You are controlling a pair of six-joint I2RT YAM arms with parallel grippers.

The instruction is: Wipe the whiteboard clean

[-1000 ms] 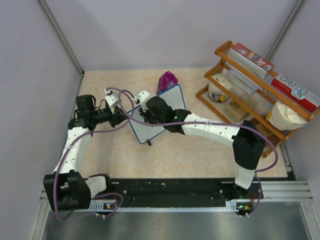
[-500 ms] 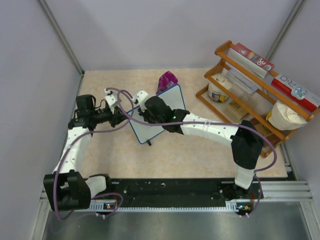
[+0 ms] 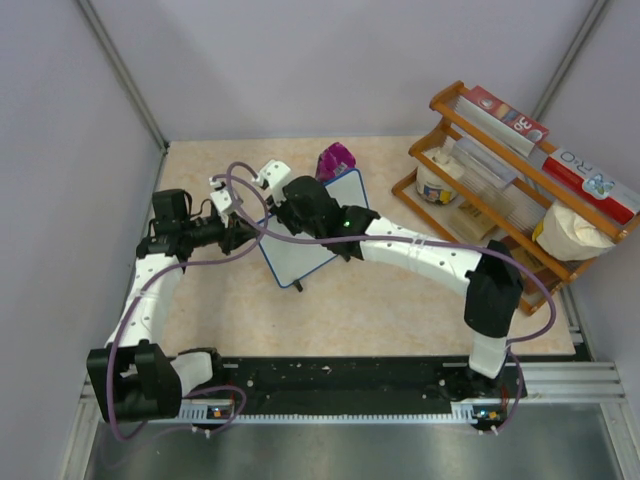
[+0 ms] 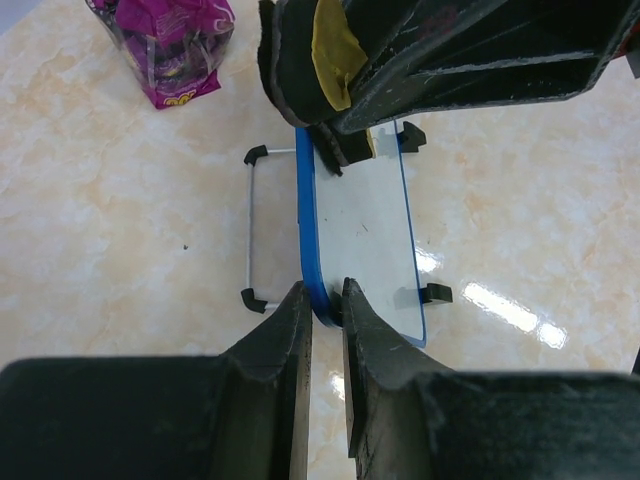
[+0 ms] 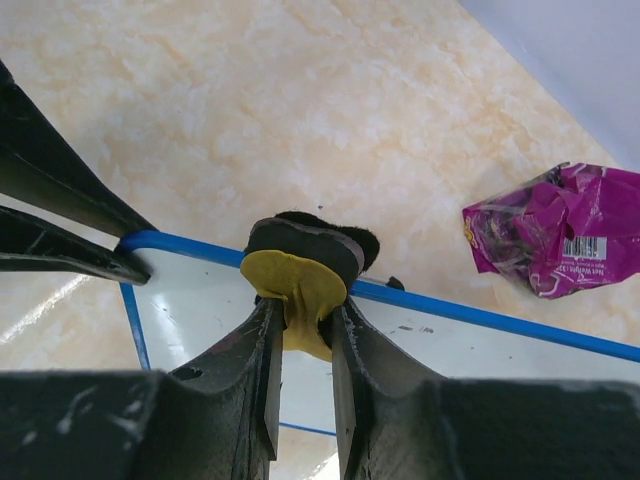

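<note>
Beige table (image 3: 400,300). My left gripper (image 4: 327,296) jaws pinch whiteboard (image 4: 365,230) edge. My right gripper (image 5: 300,312) jaws squeeze eraser (image 5: 297,280) at board top. Mostly clean, I think; few specks left.

Bare table (image 3: 380,300) before the whiteboard (image 3: 298,262) gives passage; purple bag (image 3: 335,158) behind, rack (image 3: 447,96) rightward obstruct.
</note>
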